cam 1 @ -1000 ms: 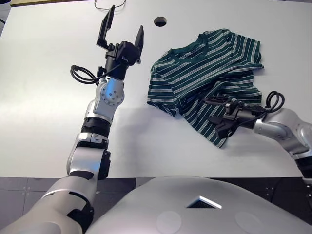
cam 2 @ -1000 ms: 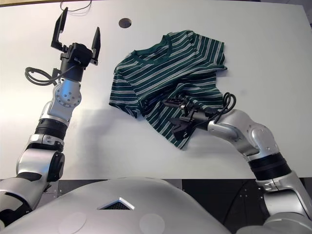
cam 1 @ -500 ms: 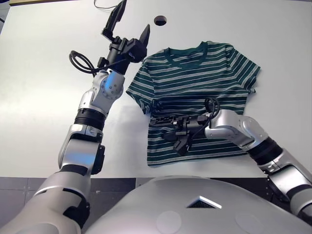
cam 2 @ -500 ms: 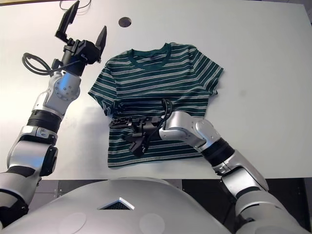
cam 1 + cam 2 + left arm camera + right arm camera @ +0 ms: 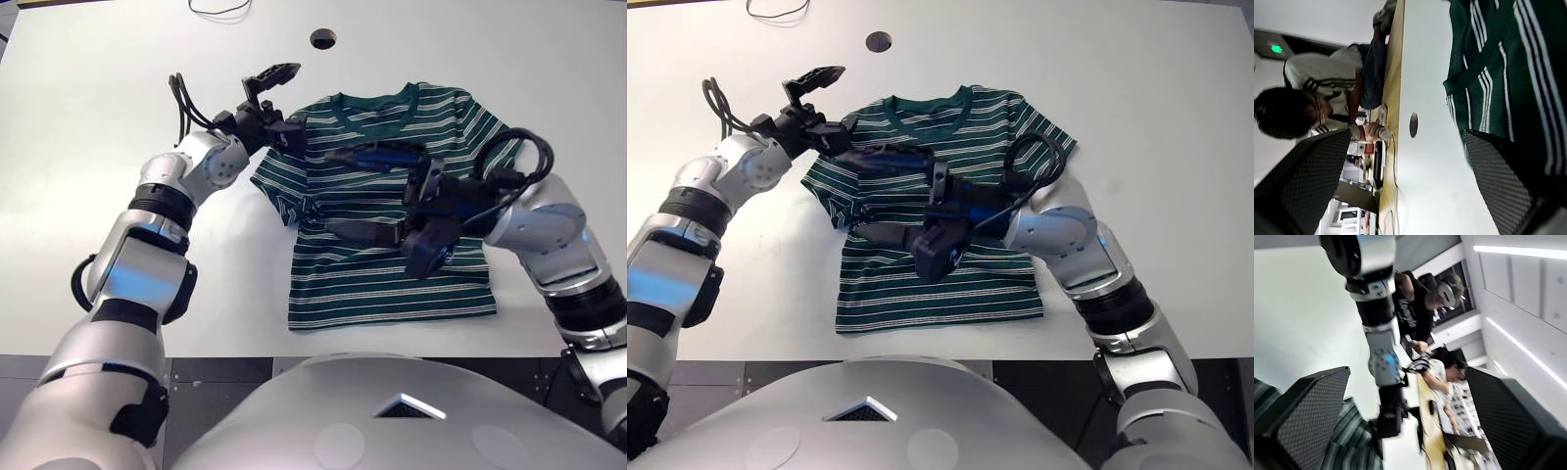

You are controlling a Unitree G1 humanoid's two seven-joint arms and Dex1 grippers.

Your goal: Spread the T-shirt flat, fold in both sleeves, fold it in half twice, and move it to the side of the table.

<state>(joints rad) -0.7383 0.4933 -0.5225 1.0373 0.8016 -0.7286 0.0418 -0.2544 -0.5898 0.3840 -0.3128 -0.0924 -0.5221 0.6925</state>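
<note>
Below the round dark hole [image 5: 321,39] in the white table [image 5: 59,196], the green striped T-shirt [image 5: 392,294] lies flat; the left gripper [image 5: 292,101] now sits lower, at its sleeve, and the right gripper [image 5: 331,191] hangs higher, hiding its middle (both jaws spread).

Setting, as I see it from my remote station: a robotics lab or open office. White worktable [image 5: 59,117] with a round cable hole [image 5: 320,39]; long wooden desk [image 5: 1393,78] beyond; ceiling strip lights [image 5: 1520,252]; green exit sign [image 5: 1275,48].

Middle of the T-shirt [image 5: 392,289] behind the right pincer [image 5: 330,190], one shoulder edge behind the left pincer [image 5: 296,98]
</note>
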